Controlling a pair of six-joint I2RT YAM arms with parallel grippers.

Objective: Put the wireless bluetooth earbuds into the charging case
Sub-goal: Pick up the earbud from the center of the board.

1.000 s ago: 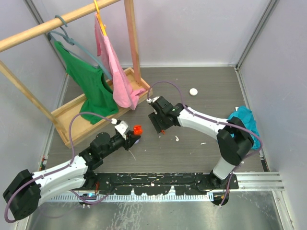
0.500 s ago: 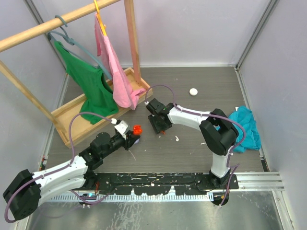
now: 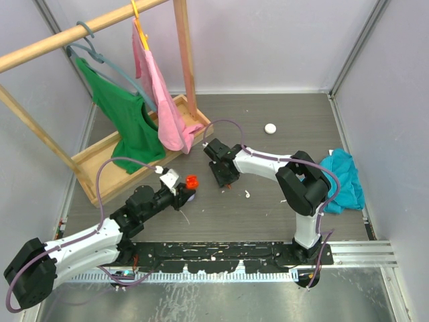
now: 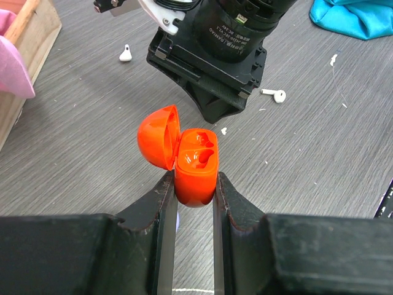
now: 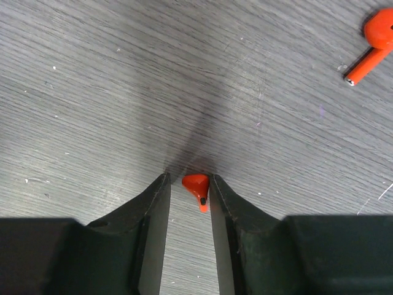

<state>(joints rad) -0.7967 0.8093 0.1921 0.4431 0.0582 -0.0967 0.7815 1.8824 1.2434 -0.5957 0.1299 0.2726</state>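
Note:
My left gripper (image 4: pixel 191 179) is shut on an orange-red charging case (image 4: pixel 196 165) with its lid flipped open to the left, held well above the table (image 3: pixel 192 181). My right gripper (image 5: pixel 187 179) points down at the table in front of it (image 3: pixel 226 180). Its jaws stand narrow around a red earbud (image 5: pixel 196 184). The bud touches the right finger, and a gap shows on the left side. A second red earbud (image 5: pixel 373 38) lies further off. Two white earbuds (image 4: pixel 125 54) (image 4: pixel 274 94) lie on the table near the right gripper.
A wooden rack (image 3: pixel 183 28) with a green shirt (image 3: pixel 127 121) and a pink cloth (image 3: pixel 164 100) stands at the back left. A white round case (image 3: pixel 270 127) lies at the back. A teal cloth (image 3: pixel 345 178) sits at the right edge.
My right gripper has come down to the table and its jaws have narrowed around the red earbud; its elbow swung inward. The left gripper with the case has held still.

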